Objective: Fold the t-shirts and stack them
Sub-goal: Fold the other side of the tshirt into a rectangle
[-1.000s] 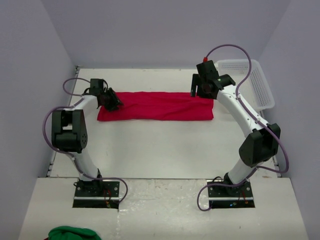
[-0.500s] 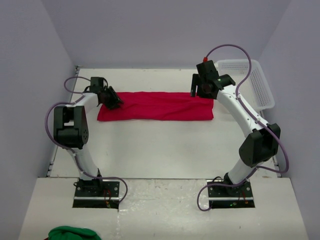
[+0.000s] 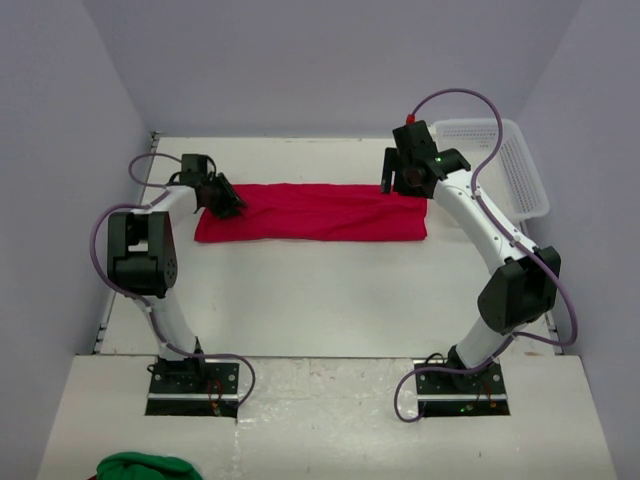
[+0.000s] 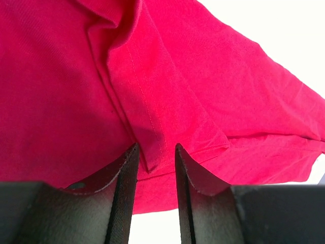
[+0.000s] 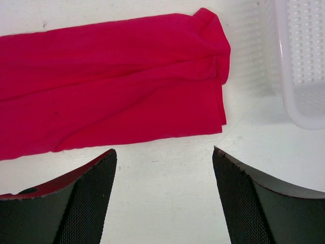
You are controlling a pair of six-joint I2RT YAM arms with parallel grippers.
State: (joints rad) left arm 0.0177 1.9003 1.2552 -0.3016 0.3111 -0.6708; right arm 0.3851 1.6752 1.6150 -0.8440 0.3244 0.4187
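A red t-shirt (image 3: 310,212) lies folded into a long band across the far half of the table. My left gripper (image 3: 225,203) is down on its left end. In the left wrist view the fingers (image 4: 155,147) stand a narrow gap apart, straddling a hemmed fold of the t-shirt (image 4: 203,91), and the cloth does not fill the gap. My right gripper (image 3: 400,185) hovers at the band's right end. In the right wrist view it (image 5: 163,150) is wide open over bare table, just short of the t-shirt's (image 5: 111,86) edge, with nothing between the fingers.
A white mesh basket (image 3: 525,170) stands at the far right corner, right of the right gripper; its rim (image 5: 284,66) shows in the right wrist view. A green cloth (image 3: 145,467) lies at the near left edge, behind the arm bases. Walls enclose the table on three sides.
The left arm's elbow has shifted a little and its gripper has edged slightly toward the far side on the shirt's left end. The right arm and the t-shirt have not moved.
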